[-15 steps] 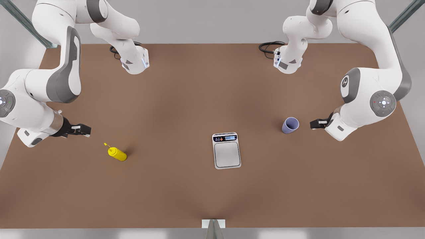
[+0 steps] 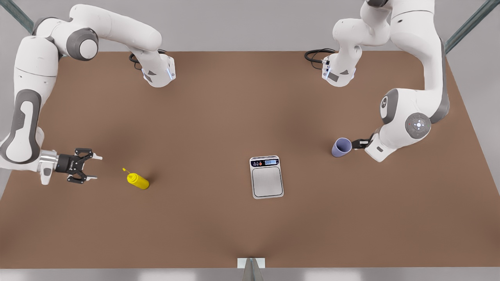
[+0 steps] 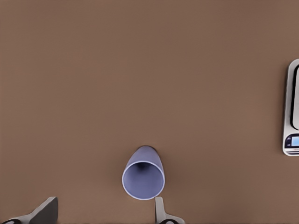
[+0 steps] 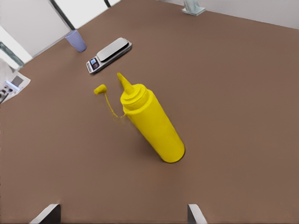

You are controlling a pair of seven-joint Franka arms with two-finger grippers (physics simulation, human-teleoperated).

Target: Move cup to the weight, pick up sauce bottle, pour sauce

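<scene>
Cup [image 2: 341, 147]: upright on tabletop [image 2: 218, 226], well apart from weight [image 2: 266, 177]; left end effector [image 2: 354, 144] beside it, fingers apart. Advice: straddle the cup wall squarely before closing. Sauce bottle [image 2: 138, 180]: standing near right end effector [image 2: 93, 168], fingers apart, waiting.

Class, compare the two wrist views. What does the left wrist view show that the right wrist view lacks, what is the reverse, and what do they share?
In the left wrist view, not the right: the left claw, open, its fingertips near the cup, and the cup's darker inside seen from above.
In the right wrist view, not the left: the sauce bottle standing upright, its tethered cap lying beside it, ahead of the open right claw.
Shared: the cup, the weight and the brown table.
</scene>
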